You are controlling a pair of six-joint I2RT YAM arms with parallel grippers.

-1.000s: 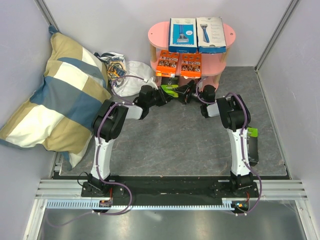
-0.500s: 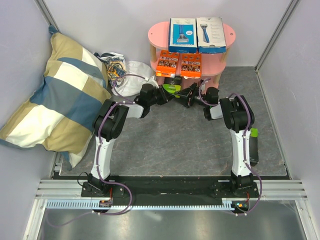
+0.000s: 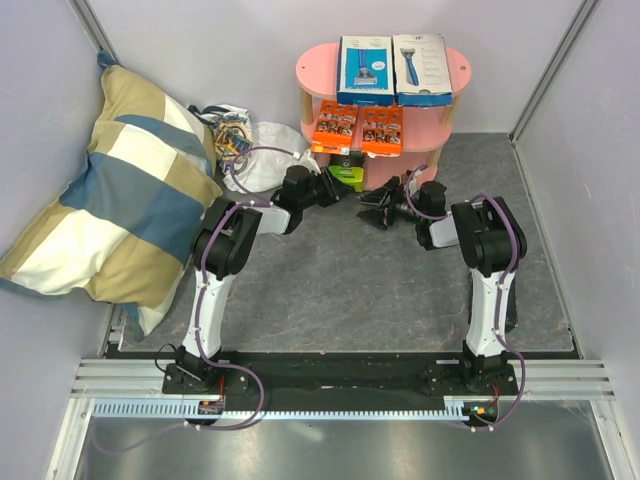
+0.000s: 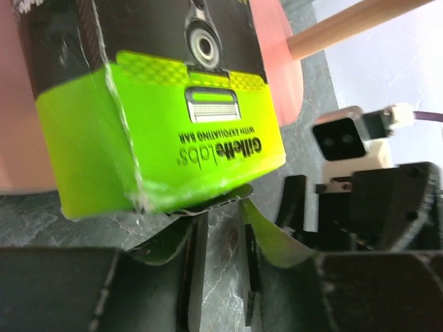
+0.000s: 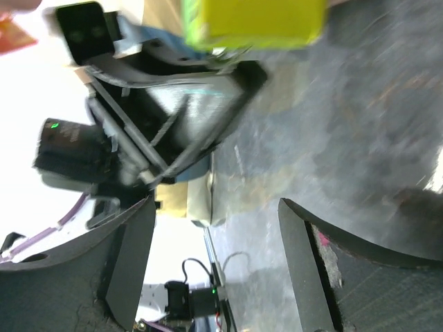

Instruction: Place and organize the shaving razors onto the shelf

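My left gripper (image 4: 221,218) has its jaws a narrow slit apart, with bare floor showing through the gap. The torn end flap of the lime-green-and-black box (image 4: 173,131) sits right at the tips. I cannot tell whether the tips nip that flap or merely touch it.

The box lies at 12 o'clock from the hand, against the pink of the shelf (image 3: 318,62), at the mouth of the lowest tier. Whether it sits wholly on the board is hidden from me.

My right gripper (image 5: 216,207) is at 4 o'clock from the box, a little apart, jaws spread wide and holding nothing.

Further out at 12 o'clock, the middle board carries the two orange cards (image 3: 335,125) side by side. The top board carries the blue box (image 3: 364,70), with the white box (image 3: 421,68) at its 3 o'clock.

I judge this to be the seating of the green box on the bottom tier, close to done. Next I'd want the left jaws clear of the flap. After that, a gentle straight nudge toward 12 o'clock should square the box up under the cards without catching the pale wooden post (image 4: 346,28).
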